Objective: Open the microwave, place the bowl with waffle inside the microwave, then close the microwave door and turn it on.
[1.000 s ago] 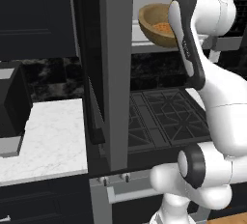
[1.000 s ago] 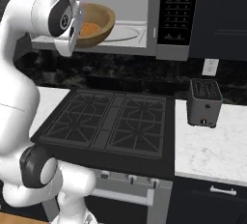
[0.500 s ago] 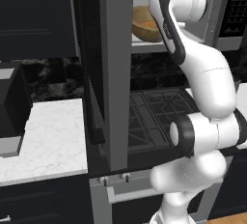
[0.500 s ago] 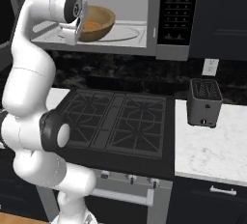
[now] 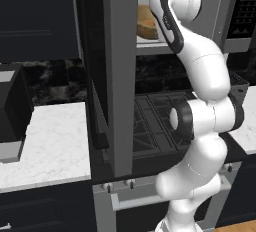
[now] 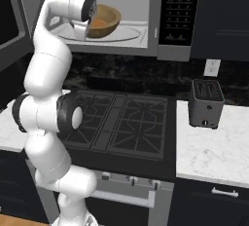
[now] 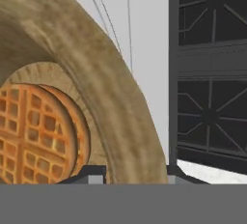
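Observation:
The microwave (image 6: 156, 25) stands open, its door (image 5: 120, 76) swung out toward the left with the dark handle facing away. Inside the pale cavity, over the glass turntable (image 6: 127, 34), is the tan wooden bowl (image 6: 106, 19), tilted, with the orange-brown waffle (image 6: 98, 24) lying in it. My gripper (image 6: 85, 27) is shut on the bowl's near rim. In the hand view the bowl's rim (image 7: 111, 88) runs between the fingertips (image 7: 90, 174) of the gripper (image 7: 132, 175), and the waffle (image 7: 34, 131) lies at the lower left. The bowl (image 5: 146, 23) shows behind my arm in the left base view.
A black gas stove (image 6: 121, 122) lies under the microwave. A grey toaster (image 6: 205, 103) stands on the white counter (image 6: 219, 147) at the right. A small black appliance (image 5: 12, 111) sits on the left counter (image 5: 55, 136). The open door juts out over the stove's left edge.
My arm has straightened upward and pushed the bowl from the mouth of the microwave deeper into the cavity. The grip on the rim has stayed the same.

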